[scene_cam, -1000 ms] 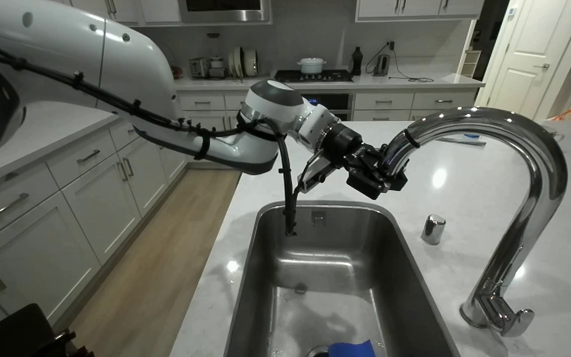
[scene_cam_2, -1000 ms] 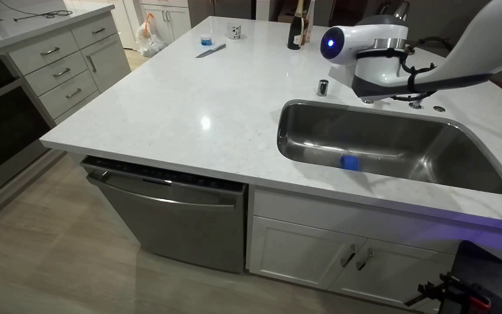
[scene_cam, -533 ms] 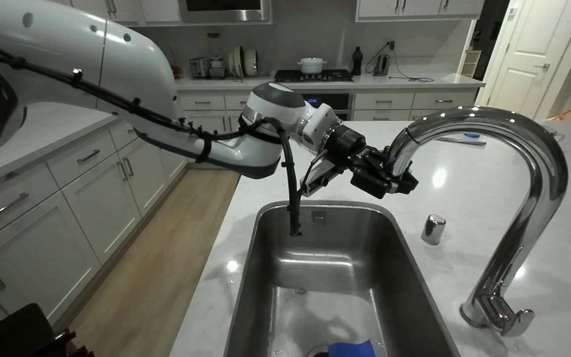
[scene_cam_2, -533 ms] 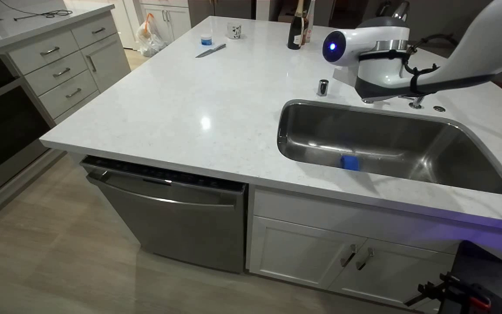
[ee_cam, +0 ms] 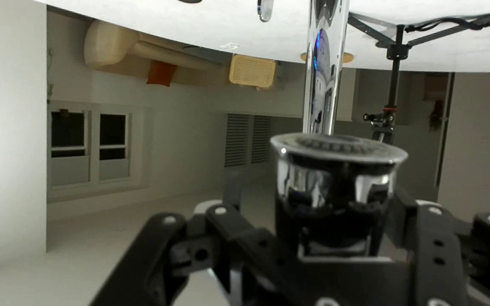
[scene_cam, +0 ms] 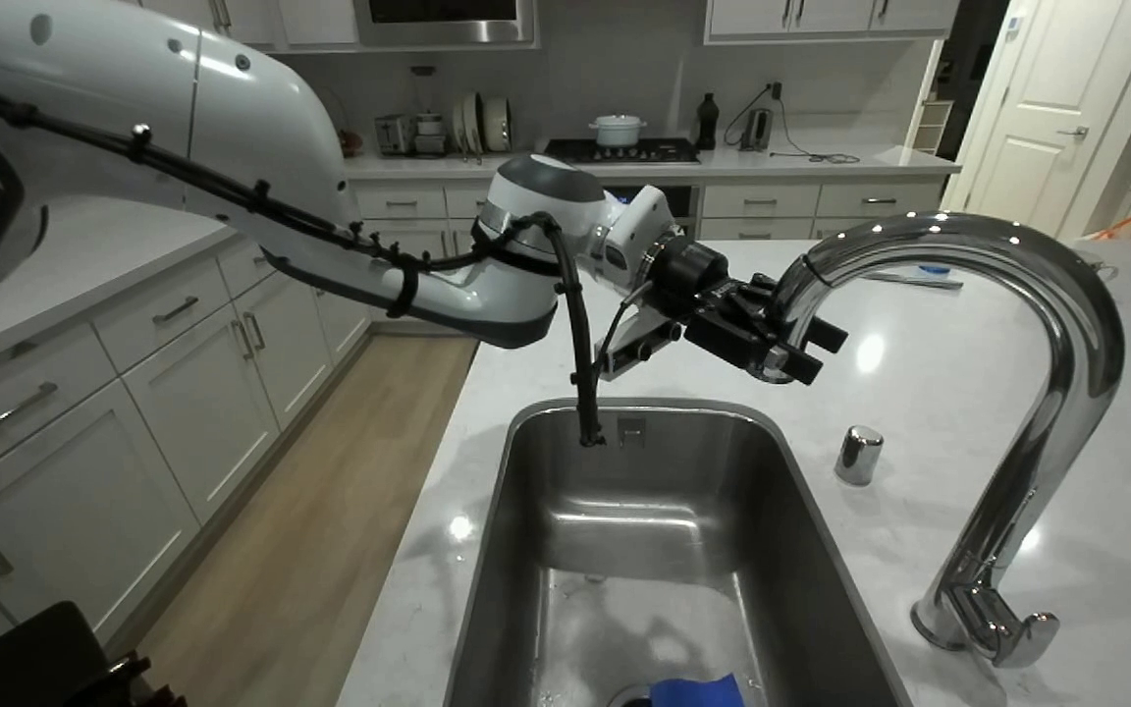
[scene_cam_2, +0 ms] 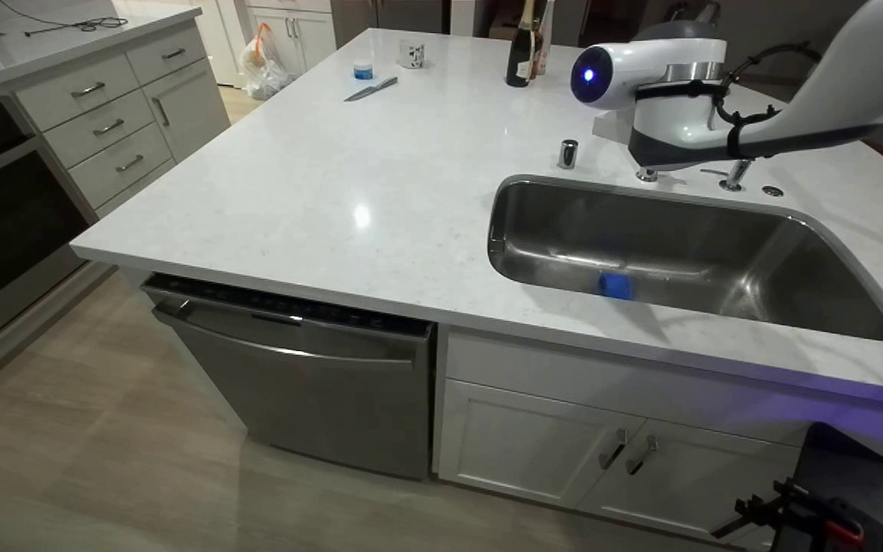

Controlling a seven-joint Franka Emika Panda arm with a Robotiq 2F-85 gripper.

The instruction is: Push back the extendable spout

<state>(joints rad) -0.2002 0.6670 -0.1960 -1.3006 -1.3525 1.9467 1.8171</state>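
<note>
The extendable spout (scene_cam: 795, 302), a shiny chrome cylinder, sits at the end of the arched gooseneck faucet (scene_cam: 1081, 334) in an exterior view. Only a thin dark line shows where it meets the neck. My gripper (scene_cam: 816, 352) is around its lower end, jaws spread. The wrist view, upside down, has the spout (ee_cam: 334, 191) between the fingers of the gripper (ee_cam: 316, 196). A clear gap separates the left finger from it; the right finger is very close, and contact there cannot be told. In an exterior view the arm (scene_cam_2: 679, 107) hides the spout and gripper.
Below lies the steel sink (scene_cam: 791, 462) with a blue object (scene_cam: 695, 691) in it. A small chrome cap (scene_cam: 858, 455) and the faucet's base handle (scene_cam: 1022, 638) stand beside the sink. A knife (scene_cam_2: 371, 90) and bottles (scene_cam_2: 522, 50) are farther back on the counter.
The jaws have opened from around the spout. The gripper has shifted slightly toward the neck, and the dark band at the spout's joint has thinned to a line.
</note>
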